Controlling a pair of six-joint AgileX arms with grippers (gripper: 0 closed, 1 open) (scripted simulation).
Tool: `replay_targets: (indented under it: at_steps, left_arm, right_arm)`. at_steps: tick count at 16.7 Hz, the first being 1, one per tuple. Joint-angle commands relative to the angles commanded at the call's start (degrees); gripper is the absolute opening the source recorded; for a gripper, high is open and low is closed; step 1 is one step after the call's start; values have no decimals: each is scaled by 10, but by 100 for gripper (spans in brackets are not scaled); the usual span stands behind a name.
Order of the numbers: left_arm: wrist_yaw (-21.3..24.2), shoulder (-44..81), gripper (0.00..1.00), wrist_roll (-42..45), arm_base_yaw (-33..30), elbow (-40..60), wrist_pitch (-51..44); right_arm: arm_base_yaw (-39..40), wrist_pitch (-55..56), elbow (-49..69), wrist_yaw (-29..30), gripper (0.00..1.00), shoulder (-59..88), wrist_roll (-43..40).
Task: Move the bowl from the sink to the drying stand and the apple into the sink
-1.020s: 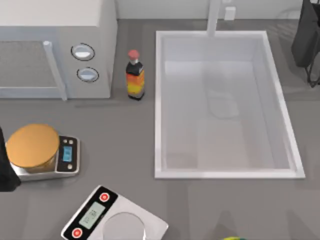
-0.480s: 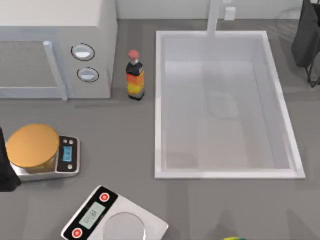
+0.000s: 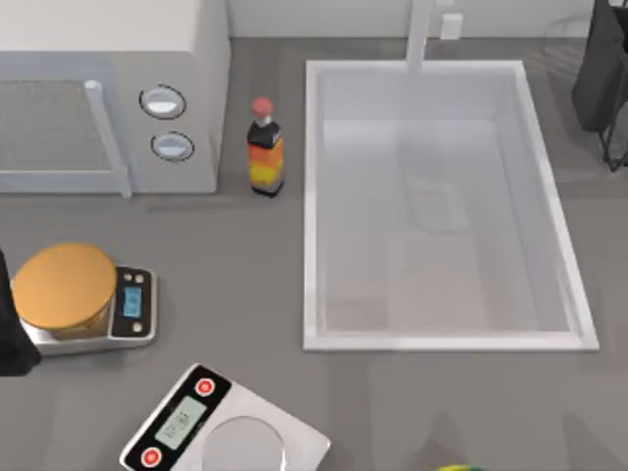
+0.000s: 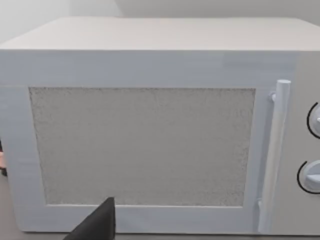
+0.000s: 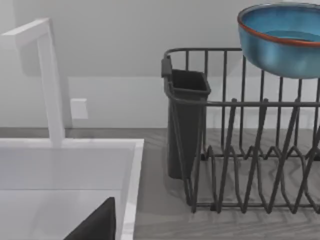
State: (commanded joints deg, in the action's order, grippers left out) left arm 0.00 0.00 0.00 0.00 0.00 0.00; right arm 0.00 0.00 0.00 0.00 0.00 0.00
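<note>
Overhead and wrist views of a dish-moving task, taken with the sink as landmark. The sink (image 3: pixel 442 206), a white basin with a faucet post (image 3: pixel 420 34) on its far rim, holds nothing visible. In the right wrist view the bowl (image 5: pixel 280 37), blue with a reddish rim, sits high at the dark wire drying stand (image 5: pixel 240 150), which stands on the bench (image 3: pixel 255 285) just beside the sink; it rests on the wires and is not held there. This suggests that the first half of the task is done or nearly so. The apple cannot be made out; a yellow-green thing (image 3: pixel 456 468) lies at the near bench edge, on the near side of the sink.

The left arm (image 3: pixel 8 334) is parked well to the left of the sink, beside a scale carrying an orange disc (image 3: pixel 64 287); its wrist camera faces the microwave (image 4: pixel 150 130). A dark piece of the drying stand (image 3: pixel 603 78) lies past the sink's right rim. For both end effectors, one cannot tell whether they are open, closed or gripping.

A red-capped bottle (image 3: pixel 265 147) stands between microwave and sink; a second scale (image 3: pixel 226 427) lies near the front.
</note>
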Motion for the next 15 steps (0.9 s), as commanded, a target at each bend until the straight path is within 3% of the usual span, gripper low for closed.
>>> replay_targets:
  at_steps: [10,15]
  left_arm:
    - [0,0,100,0,0,0,0]
    - [0,0,100,0,0,0,0]
  right_arm:
    - [-2,-6,7,0,100,7,-3]
    - [-36,-105,110,3,100,125,-47]
